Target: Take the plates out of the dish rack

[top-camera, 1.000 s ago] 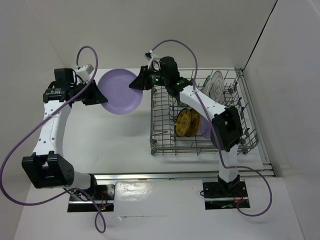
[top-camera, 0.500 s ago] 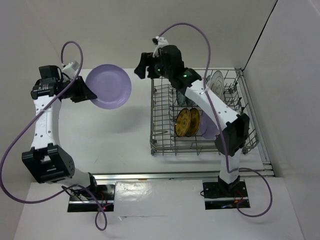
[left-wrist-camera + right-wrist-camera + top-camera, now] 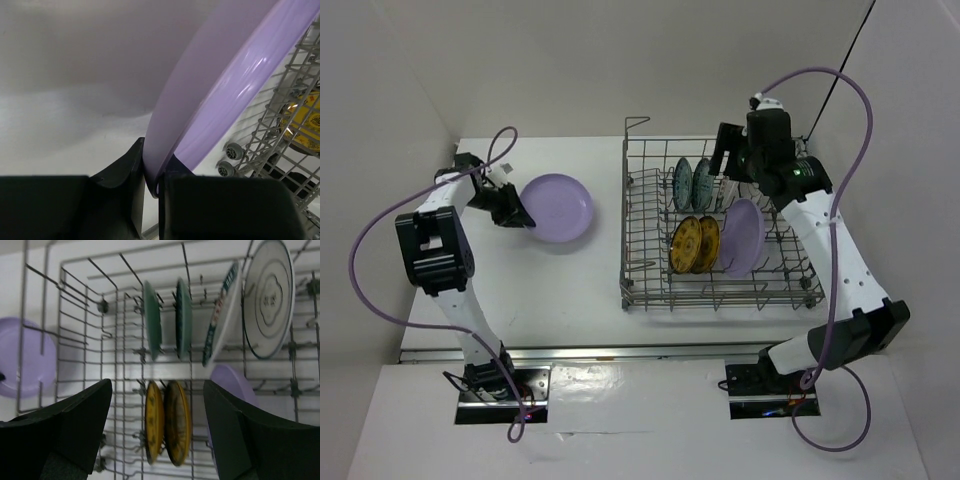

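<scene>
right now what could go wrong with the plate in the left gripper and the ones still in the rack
1. The left gripper pinches the lavender plate only at its rim, and the plate is tilted. It could slip, or drop hard on release.
2. The open right gripper hangs over the dish rack, where the yellow plates stand close together. A finger could knock the neighbouring plate or snag a tine.

Left arm [image 3: 470, 315] and right arm [image 3: 832, 245]: white links, black joint blocks, a looping purple cable [image 3: 358, 270] each. Left pincer [image 3: 152, 185] and right pincer [image 3: 155, 430]: black, wedge-shaped fingers [image 3: 65, 425].
</scene>
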